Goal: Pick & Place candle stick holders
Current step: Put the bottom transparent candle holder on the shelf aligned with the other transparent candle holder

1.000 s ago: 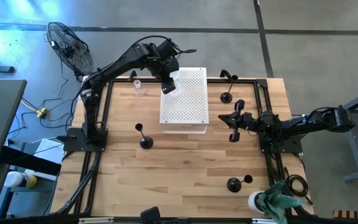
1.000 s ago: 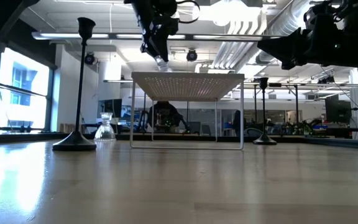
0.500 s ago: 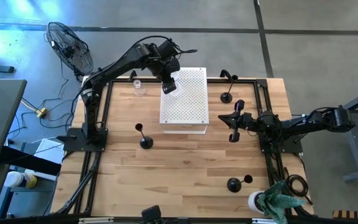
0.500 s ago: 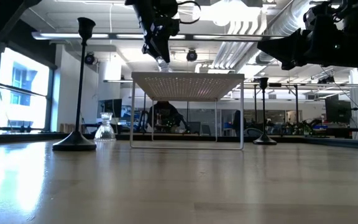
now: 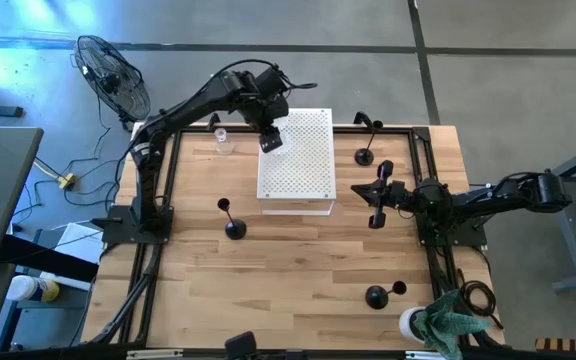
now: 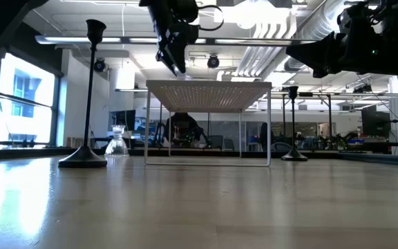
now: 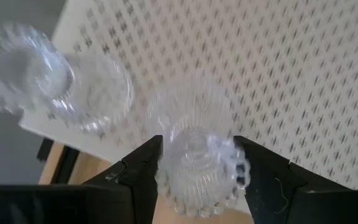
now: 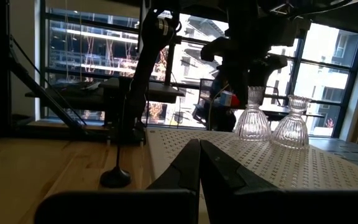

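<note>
**Left claw at the white board with a glass holder between its fingers**

Nearest on the desk [image 5: 298, 280], at five o'clock, a black holder [image 5: 376, 296] stands right of centre. At about eight o'clock, a tall black holder [image 5: 233, 228] stands alone on its domed base; the low view shows its thin stem rising high. At three o'clock, the right claw [image 5: 377, 195] hangs just off the board's right side, and its fingers look pressed together, tips meeting, gripping nothing. Dead centre stands the white perforated board [image 5: 298, 170] on its thin legs. Further back, at eleven o'clock, the left claw [image 5: 270, 140] sits over the board's far left corner with its fingers on either side of a clear glass holder [image 7: 199, 155], which stands on the board with one more glass holder [image 7: 95, 93] just beside it. At ten o'clock another glass holder [image 5: 222, 135] rests on the wood. At one o'clock, a black holder [image 5: 365, 155] stands to the right of the board.
</note>
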Motion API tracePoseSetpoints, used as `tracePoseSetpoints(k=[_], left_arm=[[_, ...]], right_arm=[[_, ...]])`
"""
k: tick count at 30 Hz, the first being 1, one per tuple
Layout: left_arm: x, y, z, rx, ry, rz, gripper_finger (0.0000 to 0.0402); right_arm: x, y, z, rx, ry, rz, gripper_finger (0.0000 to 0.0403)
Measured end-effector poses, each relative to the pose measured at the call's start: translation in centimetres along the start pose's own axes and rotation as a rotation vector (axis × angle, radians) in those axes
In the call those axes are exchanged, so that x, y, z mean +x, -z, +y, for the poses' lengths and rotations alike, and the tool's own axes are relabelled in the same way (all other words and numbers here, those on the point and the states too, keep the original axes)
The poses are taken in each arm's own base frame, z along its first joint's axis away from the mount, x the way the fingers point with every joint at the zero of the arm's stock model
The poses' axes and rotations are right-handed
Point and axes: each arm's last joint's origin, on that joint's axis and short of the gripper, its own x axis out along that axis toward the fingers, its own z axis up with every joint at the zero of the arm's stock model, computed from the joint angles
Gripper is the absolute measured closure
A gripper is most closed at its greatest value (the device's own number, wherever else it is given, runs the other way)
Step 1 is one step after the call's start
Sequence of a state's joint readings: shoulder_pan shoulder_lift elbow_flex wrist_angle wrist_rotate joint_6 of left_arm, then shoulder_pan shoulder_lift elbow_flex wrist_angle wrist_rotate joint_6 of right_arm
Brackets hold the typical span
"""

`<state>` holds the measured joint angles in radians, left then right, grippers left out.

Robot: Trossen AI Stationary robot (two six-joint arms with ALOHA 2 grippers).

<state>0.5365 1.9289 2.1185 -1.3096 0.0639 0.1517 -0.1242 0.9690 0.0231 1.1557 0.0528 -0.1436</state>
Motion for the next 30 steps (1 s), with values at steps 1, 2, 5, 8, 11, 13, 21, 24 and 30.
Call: tracePoseSetpoints(k=[1,2,5,8,11,13,21,24,30], left_arm=[[0.04,0.0,0.0,-0.003,0.001,0.001,0.0218],[0.04,0.02,0.0,-0.003,0.001,0.002,0.0222],[0.03,0.02,0.04,-0.003,-0.014,0.004,0.0232],[0.03,-0.07,0.09,-0.002,-0.023,-0.005,0.0233],[0.0,-0.22,0.08,-0.001,-0.02,-0.022,0.0228],[-0.01,-0.35,0.07,0.0,-0.011,-0.036,0.0227],[-0.06,-0.27,-0.02,-0.001,0.017,-0.032,0.0226],[-0.07,-0.23,-0.06,-0.001,0.028,-0.03,0.0225],[-0.07,-0.25,-0.06,-0.018,0.027,-0.032,0.0225]], right_arm=[[0.0,0.0,0.0,0.0,0.0,0.0,0.0403],[0.0,0.0,0.0,0.0,0.0,0.0,0.0403],[0.0,0.0,0.0,-0.007,-0.001,0.0,0.0403],[0.0,0.0,0.01,-0.007,-0.001,0.0,0.0403],[0.0,0.0,0.01,-0.007,-0.001,0.0,0.0403],[0.0,0.0,0.0,-0.007,-0.001,0.0,0.0403],[0.0,0.02,0.01,-0.007,-0.001,0.003,0.0403],[0.0,0.02,0.01,-0.007,-0.001,0.003,0.0403],[0.0,0.03,0.01,-0.007,-0.001,0.003,0.0403]])
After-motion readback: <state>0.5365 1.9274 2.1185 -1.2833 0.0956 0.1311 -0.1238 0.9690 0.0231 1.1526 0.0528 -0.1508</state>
